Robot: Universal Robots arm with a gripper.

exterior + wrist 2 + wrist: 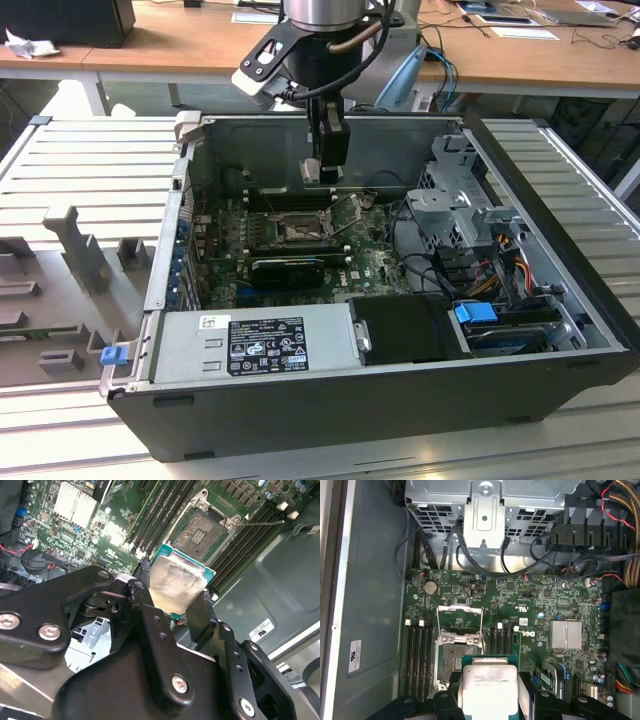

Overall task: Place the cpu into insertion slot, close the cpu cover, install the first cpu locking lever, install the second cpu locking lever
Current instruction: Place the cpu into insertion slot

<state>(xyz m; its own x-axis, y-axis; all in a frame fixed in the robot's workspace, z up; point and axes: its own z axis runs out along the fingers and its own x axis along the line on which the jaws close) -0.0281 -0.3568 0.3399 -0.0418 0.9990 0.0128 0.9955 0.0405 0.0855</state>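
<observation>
Second wrist view: the gripper (175, 592) was set wide on the cpu (179, 577), one finger on each of two opposite edges. The chip was held clear above the motherboard (100, 525) and not yet in the socket (202, 532), which lay bare just beyond it, between the memory slots (162, 507). In the first wrist view the cpu cover (460, 622) was hinged open past the socket's far edge. Risks, as judged: if the chip went down tilted or turned against the socket, a corner could land on the contacts and bend them. A slip in the pinch would drop it on the board. The chip looked flat and square, with a pale silver lid, a dull smeared sheen and a green rim at its edges.
</observation>
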